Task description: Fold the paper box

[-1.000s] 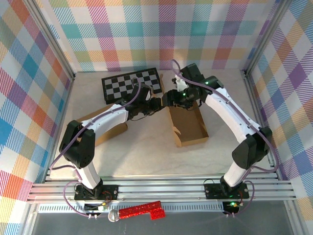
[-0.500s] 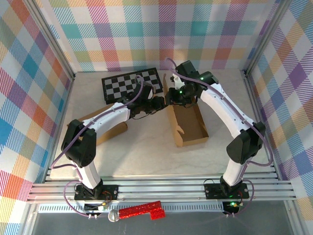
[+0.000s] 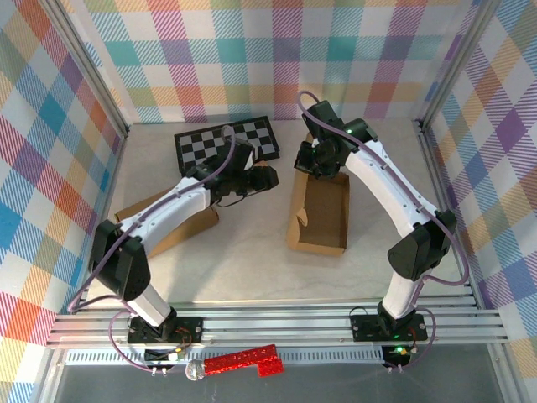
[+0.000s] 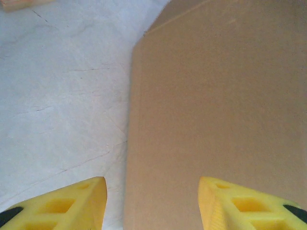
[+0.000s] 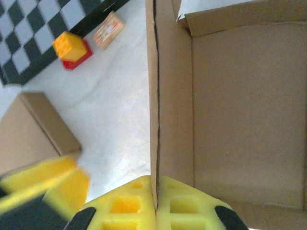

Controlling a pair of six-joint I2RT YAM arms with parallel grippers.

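Paper box [image 3: 320, 214]: thin card, prob light + floppy, creases easy. R gripper [image 5: 156, 201] clenched on side wall edge; L gripper [image 4: 151, 203] jaws apart, empty. Grip near folds.

No readable text, small printed block [image 5: 108, 29] by the checkerboard [image 5: 29, 43], its marks too blurred

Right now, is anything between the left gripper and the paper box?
Nothing visible. The left gripper, jaws open, faces bare cardboard of the paper box directly; the right gripper pinches its side wall.
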